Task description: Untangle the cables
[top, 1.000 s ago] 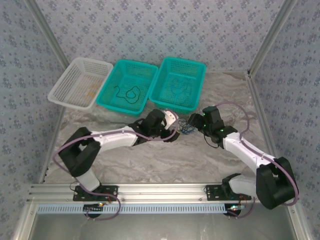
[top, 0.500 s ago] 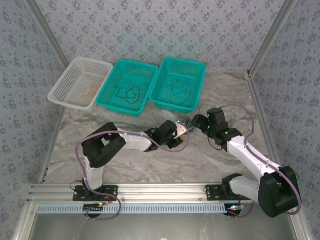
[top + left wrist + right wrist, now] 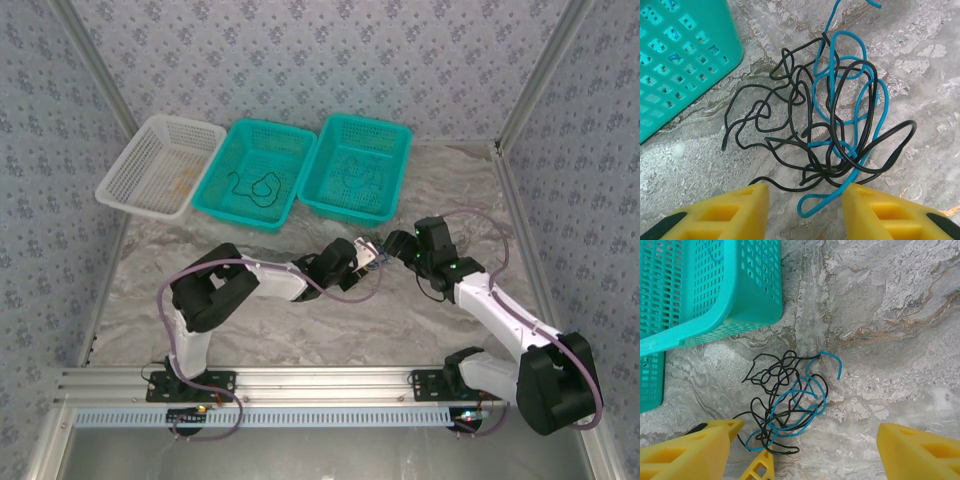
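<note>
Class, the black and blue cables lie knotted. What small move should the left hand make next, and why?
Probably ease the left hand forward and close on the blue loop between its open fingers; that loop sticks out of the cables nearest it, so it looks easiest to pull free.

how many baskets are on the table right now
3: the white basket at far left, the middle teal basket beside it, and the right teal basket next along. All three sit in a row at the table's far side; none looks hidden.

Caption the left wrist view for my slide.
Left tool, jaws apart, at tangled black and blue cables beside a teal basket.
</note>
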